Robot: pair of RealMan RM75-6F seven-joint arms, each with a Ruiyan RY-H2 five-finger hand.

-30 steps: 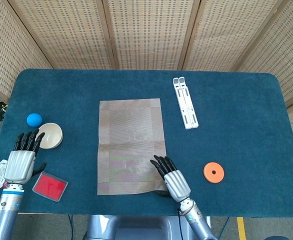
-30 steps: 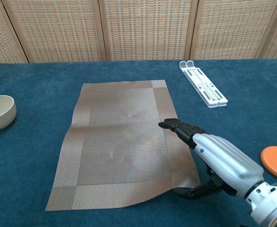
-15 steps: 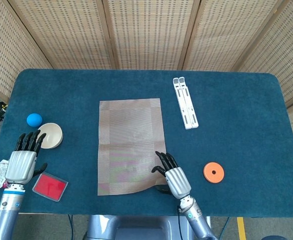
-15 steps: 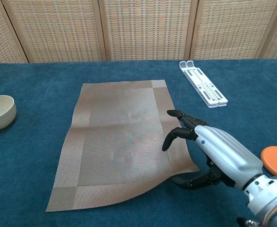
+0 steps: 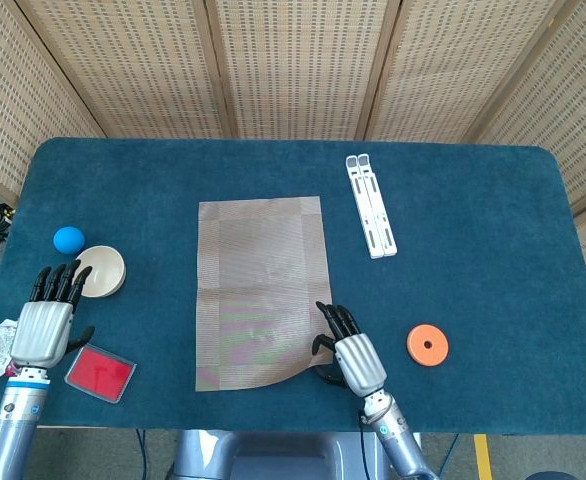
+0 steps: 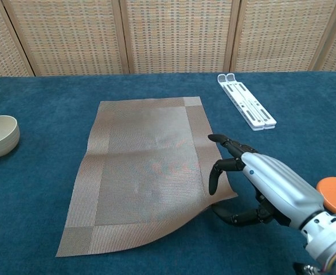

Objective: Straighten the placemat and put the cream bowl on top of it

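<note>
Placemat (image 6: 145, 172) woven, rectangular, near corner lifted | R hand (image 6: 260, 186) pinches it | L hand (image 5: 45, 325) fingers apart

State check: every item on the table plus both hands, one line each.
placemat: flat except the near right corner, which is lifted
right hand: pinching the placemat's near right corner
left hand: holding nothing, fingers extended beside the bowl
cream bowl: upright, off the placemat
blue ball: resting behind the bowl
red square item: lying flat
orange disc: lying flat
white folding stand: folded flat
</note>
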